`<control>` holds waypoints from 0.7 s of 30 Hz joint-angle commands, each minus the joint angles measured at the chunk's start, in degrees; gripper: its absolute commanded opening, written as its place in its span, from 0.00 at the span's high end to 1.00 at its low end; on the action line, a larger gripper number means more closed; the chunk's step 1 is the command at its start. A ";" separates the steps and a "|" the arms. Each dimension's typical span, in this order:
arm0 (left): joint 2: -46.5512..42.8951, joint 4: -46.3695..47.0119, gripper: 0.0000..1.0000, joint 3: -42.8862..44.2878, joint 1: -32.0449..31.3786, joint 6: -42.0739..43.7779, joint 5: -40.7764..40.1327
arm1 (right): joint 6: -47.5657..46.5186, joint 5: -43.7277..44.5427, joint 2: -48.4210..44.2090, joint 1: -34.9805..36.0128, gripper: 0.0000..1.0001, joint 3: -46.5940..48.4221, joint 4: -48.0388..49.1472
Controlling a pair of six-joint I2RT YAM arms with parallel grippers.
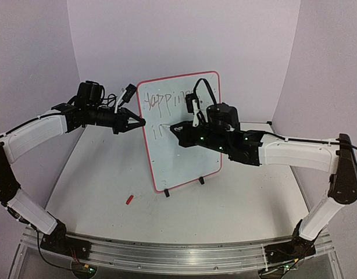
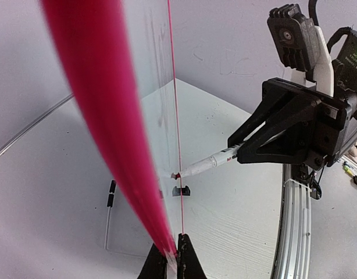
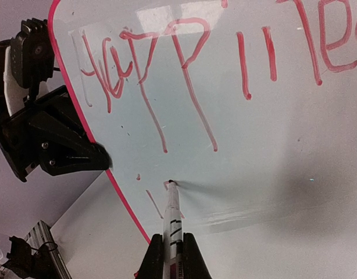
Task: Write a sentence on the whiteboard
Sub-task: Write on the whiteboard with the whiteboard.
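Pinching the left rim of the whiteboard (image 1: 184,165) with my left hand (image 1: 140,122), closed on it, likely so the board, upright on its wire stand (image 1: 166,193) mid-surface (image 1: 97,186), won't rock under writing pressure. A red cap (image 1: 129,199) lies in front. The sentence (image 1: 164,103) shows "happin…" on top, second line barely begun. My right hand (image 1: 176,129) grips the marker (image 3: 172,218) — tip touching the board.

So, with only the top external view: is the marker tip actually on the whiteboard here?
Observer: Yes; the top external view shows the marker tip meeting the whiteboard, beside a short stroke under the first line of the sentence.
Operator: Is the left gripper holding the board or just near it?
Observer: Holding; in the left wrist view it is shut on the board's edge.
Operator: And the marker's grip?
Observer: The right gripper is shut on its barrel.
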 commanded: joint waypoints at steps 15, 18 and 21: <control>1.48 -9.90 1.00 -1.35 -1.67 4.46 -1.00 | 1.37 6.26 -1.65 -0.72 1.00 -2.31 -0.78; 1.57 -9.80 1.00 -1.34 -1.65 4.45 -0.93 | 1.97 5.63 -1.45 -0.72 1.00 -2.91 -1.27; 1.58 -9.80 1.00 -1.33 -1.67 4.47 -0.87 | 2.63 5.18 -1.37 -0.72 1.00 -3.66 -1.63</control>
